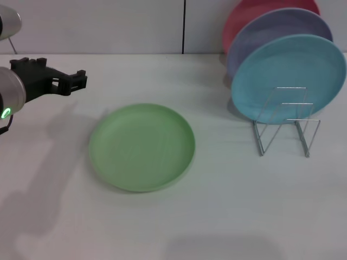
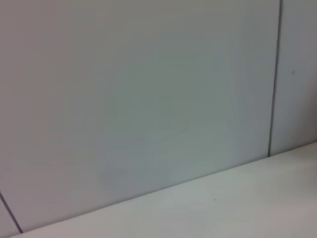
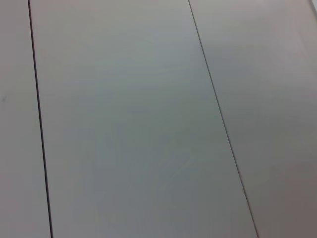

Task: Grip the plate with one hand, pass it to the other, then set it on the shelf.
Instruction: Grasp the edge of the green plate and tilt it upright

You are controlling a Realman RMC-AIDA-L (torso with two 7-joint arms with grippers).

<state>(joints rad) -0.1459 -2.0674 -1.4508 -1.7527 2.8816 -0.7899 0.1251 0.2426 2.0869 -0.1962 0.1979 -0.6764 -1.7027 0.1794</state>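
Nearest the head camera, the light-green plate [image 1: 142,147] lies flat on the white table [image 1: 227,216], untouched. Up and to its left hovers the left gripper [image 1: 76,82], fingertips pointing toward the plate's far side; whether its fingers are spread I cannot tell. Being round, the plate has no long axis, and the left arm is plainly the nearer, with no right arm in sight. Well to the right stands the wire shelf [image 1: 286,123], holding a light-blue plate [image 1: 287,76], a lavender plate [image 1: 274,27] and a pink plate [image 1: 244,13]. No writing is readable.
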